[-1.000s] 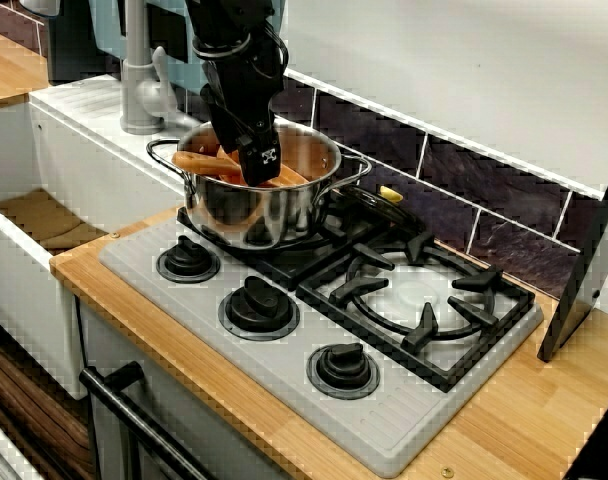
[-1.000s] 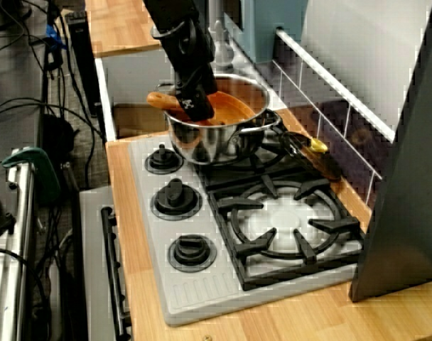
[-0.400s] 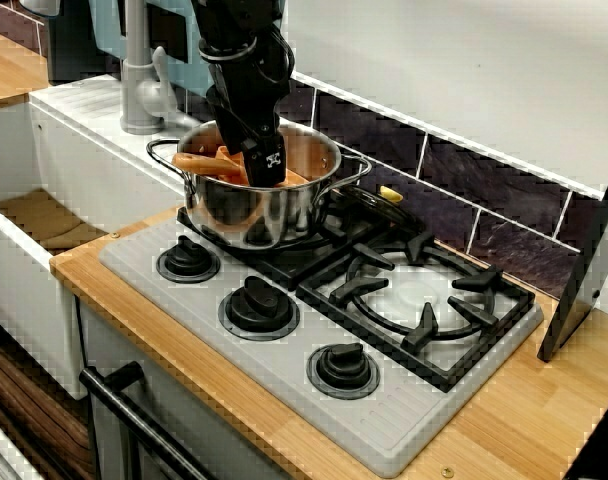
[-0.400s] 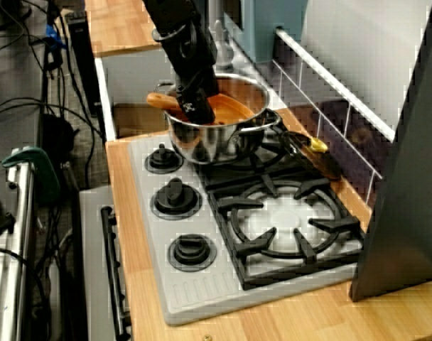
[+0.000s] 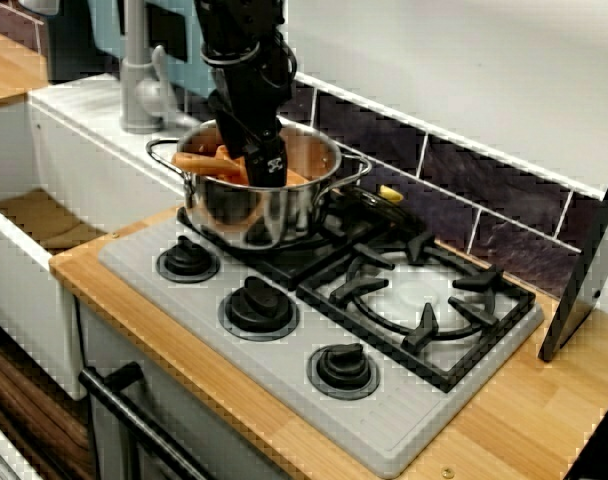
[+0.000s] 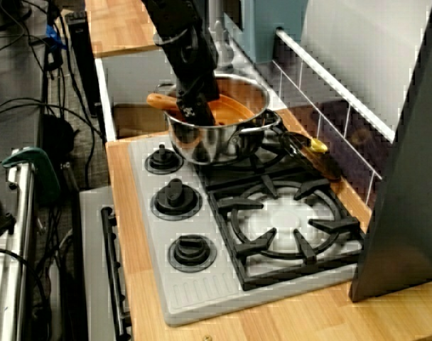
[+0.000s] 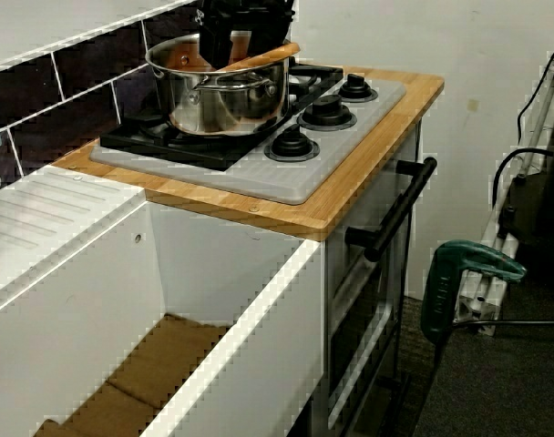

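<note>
gripper (image 5: 267, 168) is down inside the pot (image 5: 252, 218), tip below the rim on the side toward the knobs. fingers are sunk among orange-brown contents, so i can't tell if they're spread or pinched, or whether they have anything.

the sink-side view shows the same: gripper (image 7: 243, 35) in the pot (image 7: 218, 102), dark fingers either side of a wooden piece, grasp unclear.

wooden spoon (image 5: 196, 160) lies in the pot. its handle rests on the rim and overhangs toward the sink, just beside the gripper.

pot sits on the left burner grate (image 5: 284, 262), upright, both loop handles sticking out from its sides.

edges:
- tiled wall (image 5: 504, 235) close behind the pot
- faucet (image 5: 137, 70) just left of it, near the arm
- small yellow item (image 5: 390, 193) between pot and tiles, near the right pot handle
- three knobs (image 5: 258, 305) in a row in front, low, well below the rim
- wooden counter edge (image 5: 214, 385) past the knobs
- sink (image 7: 259, 300) drops away at the left end of the counter

open room is straight up and to the right, over the second grate (image 5: 419, 300). a dark panel (image 5: 589, 265) leaning at the far right end bounds that side. in the side view the gripper (image 6: 195, 112) stands near the rim of the pot (image 6: 219, 145), with more room toward the tiles.
</note>
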Controlling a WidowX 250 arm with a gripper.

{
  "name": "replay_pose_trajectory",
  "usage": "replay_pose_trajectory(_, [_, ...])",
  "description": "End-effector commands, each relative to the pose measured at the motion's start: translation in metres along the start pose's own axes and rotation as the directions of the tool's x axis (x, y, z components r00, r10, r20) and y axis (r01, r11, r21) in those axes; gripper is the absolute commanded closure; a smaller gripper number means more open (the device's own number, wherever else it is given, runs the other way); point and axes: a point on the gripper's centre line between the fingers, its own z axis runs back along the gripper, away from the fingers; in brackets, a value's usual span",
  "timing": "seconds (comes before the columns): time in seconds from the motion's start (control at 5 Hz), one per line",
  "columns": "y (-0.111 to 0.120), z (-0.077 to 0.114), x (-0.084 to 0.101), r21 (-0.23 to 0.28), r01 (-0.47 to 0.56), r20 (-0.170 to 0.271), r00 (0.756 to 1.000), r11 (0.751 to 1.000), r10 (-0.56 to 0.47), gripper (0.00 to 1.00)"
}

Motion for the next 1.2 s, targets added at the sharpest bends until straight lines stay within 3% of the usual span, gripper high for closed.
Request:
replay_pose_trajectory(0.0, [0.004,0.006,0.008,0.023,0.006,0.026,1.000,1.000,-0.006,0.00])
replay_pose_trajectory(0.2, [0.003,0.001,0.010,0.023,0.004,0.015,1.000,1.000,-0.004,0.46])
replay_pose_trajectory(0.4, [0.005,0.001,0.012,0.025,0.001,0.008,1.000,1.000,-0.002,1.00])
replay_pose_trajectory(1.0, [0.011,0.021,0.014,0.015,0.005,0.027,1.000,1.000,-0.005,1.00])
